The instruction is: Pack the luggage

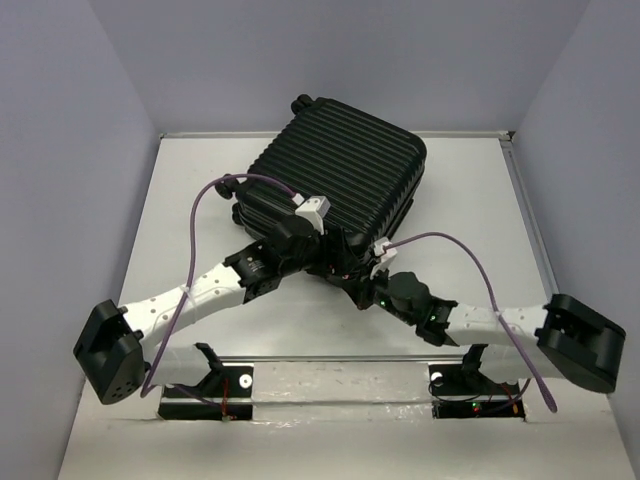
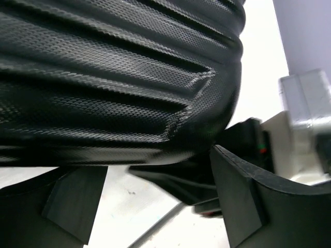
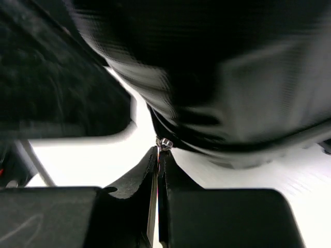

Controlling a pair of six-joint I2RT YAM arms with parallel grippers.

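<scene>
Black luggage [image 1: 340, 170], shells together: loading looks done, zipping likely left. Right gripper [image 3: 158, 155] clenched at metal zipper pull [image 3: 164, 143]; left gripper [image 2: 155, 194] spread wide, holding nothing.

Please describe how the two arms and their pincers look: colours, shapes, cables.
The left arm and the right arm each have white links between black joints and a bulky black base. A purple cable loops along each to a white housing at the wrist. Green lights glow on the right arm. The left pincer and right pincer are matte black, with wedge-shaped fingers.
</scene>
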